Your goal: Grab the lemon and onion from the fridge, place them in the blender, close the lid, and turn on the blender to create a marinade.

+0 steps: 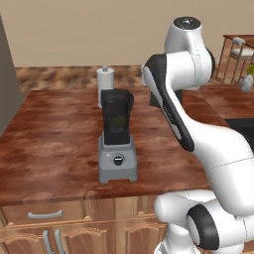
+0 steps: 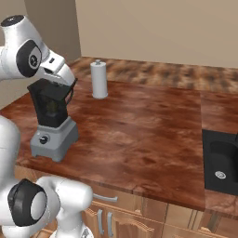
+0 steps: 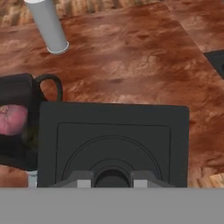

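Paper-towel roll (image 2: 98,80): white, upright at the back of the counter.
Counter (image 2: 139,125): reddish-brown wood grain.
Sink (image 2: 221,162): black, set into the counter.
Drawer handle (image 1: 45,215): grey, below the counter edge.

The bench (image 2: 148,125) looks like polished, mottled reddish-brown wood. The blender (image 1: 117,144) has a matt grey plastic base and dark see-through jar. The lid (image 3: 113,144) is matt black plastic, smooth.

Flat black lid (image 3: 113,144) hangs beside the open blender (image 1: 117,144) jar holding the onion (image 3: 12,119).
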Robot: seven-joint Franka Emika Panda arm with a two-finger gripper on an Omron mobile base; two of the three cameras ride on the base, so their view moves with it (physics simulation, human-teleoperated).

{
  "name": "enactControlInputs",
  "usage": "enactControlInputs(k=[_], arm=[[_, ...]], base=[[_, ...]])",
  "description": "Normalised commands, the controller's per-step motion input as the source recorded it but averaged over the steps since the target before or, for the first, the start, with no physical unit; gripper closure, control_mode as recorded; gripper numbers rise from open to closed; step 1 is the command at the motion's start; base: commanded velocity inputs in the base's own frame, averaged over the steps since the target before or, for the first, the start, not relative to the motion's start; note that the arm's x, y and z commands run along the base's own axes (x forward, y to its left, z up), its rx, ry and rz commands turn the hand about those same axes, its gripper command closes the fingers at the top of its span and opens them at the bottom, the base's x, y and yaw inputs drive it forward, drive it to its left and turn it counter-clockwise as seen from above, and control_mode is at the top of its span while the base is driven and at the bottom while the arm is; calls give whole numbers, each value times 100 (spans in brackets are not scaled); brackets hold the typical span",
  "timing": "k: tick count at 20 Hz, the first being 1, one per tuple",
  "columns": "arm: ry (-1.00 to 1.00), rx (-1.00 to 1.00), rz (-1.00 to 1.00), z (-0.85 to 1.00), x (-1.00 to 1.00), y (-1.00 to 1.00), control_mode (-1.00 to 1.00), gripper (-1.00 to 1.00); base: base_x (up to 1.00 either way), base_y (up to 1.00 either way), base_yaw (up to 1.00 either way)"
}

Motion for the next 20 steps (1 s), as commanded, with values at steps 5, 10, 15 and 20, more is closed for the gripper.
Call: enactControlInputs(k=[5,10,15,20], arm=[[0,-1,0,19,2,60,-100,100],[0,-1,0,1,14,60,-100,100],[0,0,0,0,23,55,-100,100],[1,0,0,0,32,31,-100,100]], base=[[0,0,0],[0,0,0],[0,0,0],[0,0,0]])
